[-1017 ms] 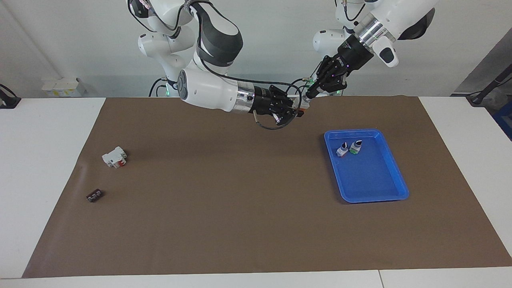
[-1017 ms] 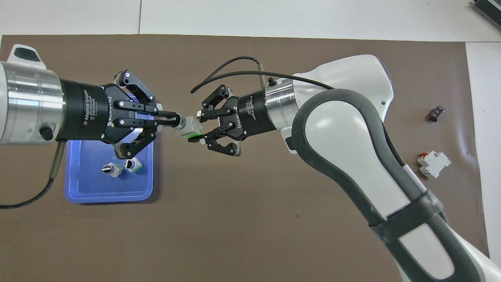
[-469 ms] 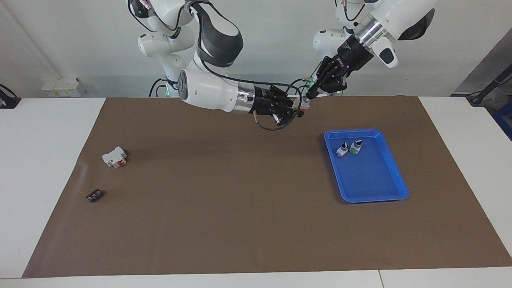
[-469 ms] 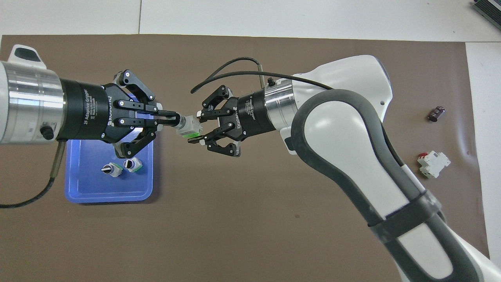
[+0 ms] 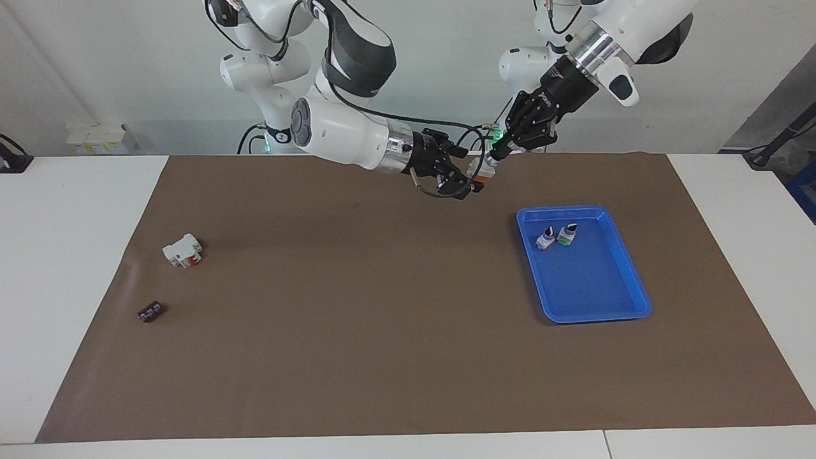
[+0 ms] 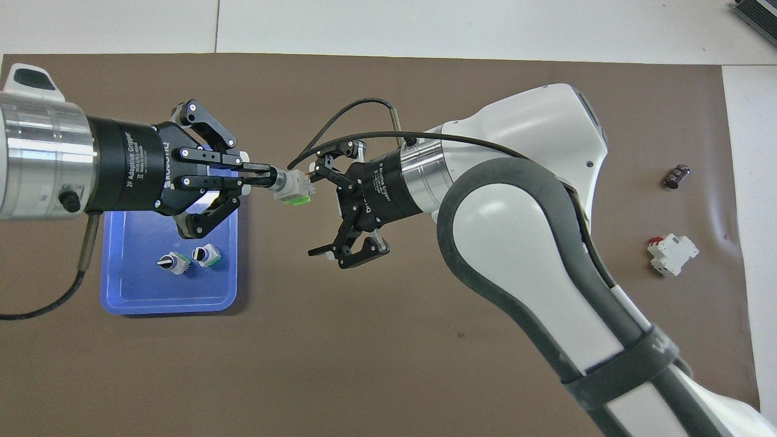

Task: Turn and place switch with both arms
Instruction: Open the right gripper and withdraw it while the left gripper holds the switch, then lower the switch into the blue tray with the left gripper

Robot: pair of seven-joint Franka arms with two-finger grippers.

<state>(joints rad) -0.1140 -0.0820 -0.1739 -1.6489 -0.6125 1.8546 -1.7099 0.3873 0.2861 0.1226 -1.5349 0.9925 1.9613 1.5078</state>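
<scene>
The switch (image 6: 293, 188) hangs in the air over the brown mat; its body is silver-white and its orange base (image 5: 482, 179) shows in the facing view. My left gripper (image 6: 270, 179) is shut on the switch's knob end and carries it alone. My right gripper (image 6: 317, 209) is open wide just beside the switch's base end. One of its fingers (image 6: 322, 165) is close to the switch and the other (image 6: 328, 249) is well clear. In the facing view the left gripper (image 5: 494, 153) slants down onto the switch (image 5: 479, 169), and the right gripper (image 5: 464, 171) sits level beside it.
A blue tray (image 5: 612, 306) lies toward the left arm's end, holding two similar switches (image 5: 546, 238) (image 5: 567, 233). A white block with a red lever (image 5: 183, 250) and a small dark part (image 5: 151, 312) lie on the mat toward the right arm's end.
My right gripper has opened wide, let go of the switch's base end and turned its wrist. My left gripper keeps its hold and has shifted the switch slightly.
</scene>
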